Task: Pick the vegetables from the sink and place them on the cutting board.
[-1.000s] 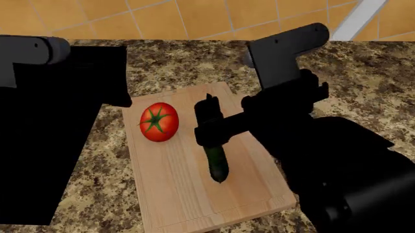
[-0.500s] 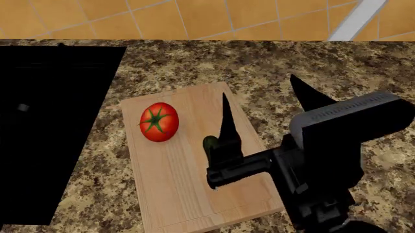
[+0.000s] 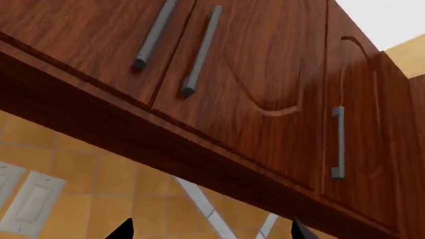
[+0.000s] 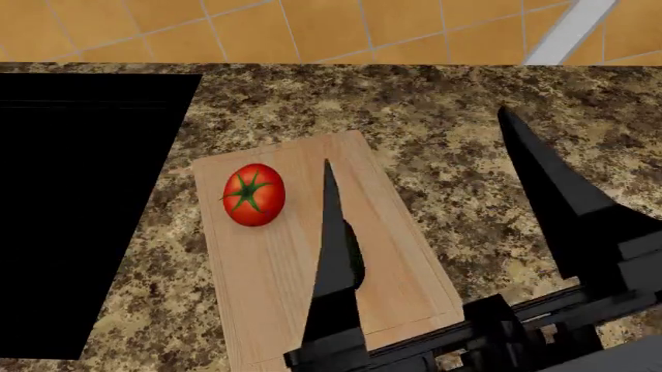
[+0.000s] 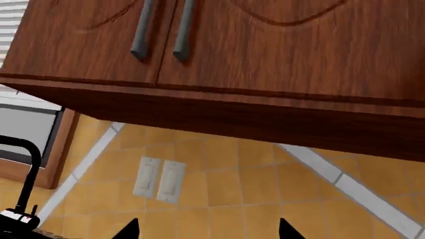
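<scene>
The red tomato with its green stem lies on the light wooden cutting board. The dark green cucumber lies on the board too, mostly hidden behind one finger of my right gripper. My right gripper is open and empty, raised above the board's near right part with its fingers pointing away; its wrist view shows mostly wall and cabinets. The black sink is at the left. My left gripper is out of the head view, with fingertips wide apart and empty.
Speckled granite counter surrounds the board, with an orange tiled wall behind. Brown wall cabinets fill both wrist views. A black faucet and light switches show in the right wrist view.
My right gripper has let go of the cucumber, pulled back toward the near edge and tilted upward. The cucumber stays on the board. My left arm has left the head view.
</scene>
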Motion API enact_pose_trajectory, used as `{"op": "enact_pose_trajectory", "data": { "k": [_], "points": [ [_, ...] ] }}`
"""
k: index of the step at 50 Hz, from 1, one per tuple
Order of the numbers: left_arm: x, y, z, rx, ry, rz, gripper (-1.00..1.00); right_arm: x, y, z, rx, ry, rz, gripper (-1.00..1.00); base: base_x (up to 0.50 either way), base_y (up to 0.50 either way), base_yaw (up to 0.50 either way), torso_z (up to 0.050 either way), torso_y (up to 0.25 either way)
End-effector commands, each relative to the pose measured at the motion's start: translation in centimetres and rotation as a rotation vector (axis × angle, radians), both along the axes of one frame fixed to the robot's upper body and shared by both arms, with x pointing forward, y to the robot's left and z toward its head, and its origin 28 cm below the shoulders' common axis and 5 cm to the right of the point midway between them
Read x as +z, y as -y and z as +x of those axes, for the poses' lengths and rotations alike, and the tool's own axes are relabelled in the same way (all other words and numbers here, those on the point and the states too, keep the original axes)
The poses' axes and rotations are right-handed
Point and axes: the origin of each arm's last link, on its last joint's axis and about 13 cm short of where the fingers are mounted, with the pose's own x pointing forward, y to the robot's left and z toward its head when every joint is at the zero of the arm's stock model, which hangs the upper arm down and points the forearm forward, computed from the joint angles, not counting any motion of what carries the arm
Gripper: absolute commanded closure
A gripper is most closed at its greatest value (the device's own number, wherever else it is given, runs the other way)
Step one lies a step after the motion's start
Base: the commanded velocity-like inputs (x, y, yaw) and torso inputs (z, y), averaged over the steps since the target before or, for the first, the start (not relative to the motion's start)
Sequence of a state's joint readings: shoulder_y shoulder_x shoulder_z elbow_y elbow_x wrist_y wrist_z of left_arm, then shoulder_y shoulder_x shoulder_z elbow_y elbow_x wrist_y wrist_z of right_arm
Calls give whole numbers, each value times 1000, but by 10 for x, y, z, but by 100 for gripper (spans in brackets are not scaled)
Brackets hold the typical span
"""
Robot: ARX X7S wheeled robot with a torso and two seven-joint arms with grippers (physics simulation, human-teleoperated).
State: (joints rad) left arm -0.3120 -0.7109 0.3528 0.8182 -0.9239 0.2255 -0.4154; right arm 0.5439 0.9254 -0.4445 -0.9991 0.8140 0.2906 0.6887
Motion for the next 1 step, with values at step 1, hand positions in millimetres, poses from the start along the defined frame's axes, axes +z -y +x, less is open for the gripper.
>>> {"op": "enact_pose_trajectory", "data": {
  "k": [1],
  "points": [
    [12,1,-35,-17,79,-4,-100,6,4,-26,-33,-2,55,-100,0,0,0,0,0]
  ]
}}
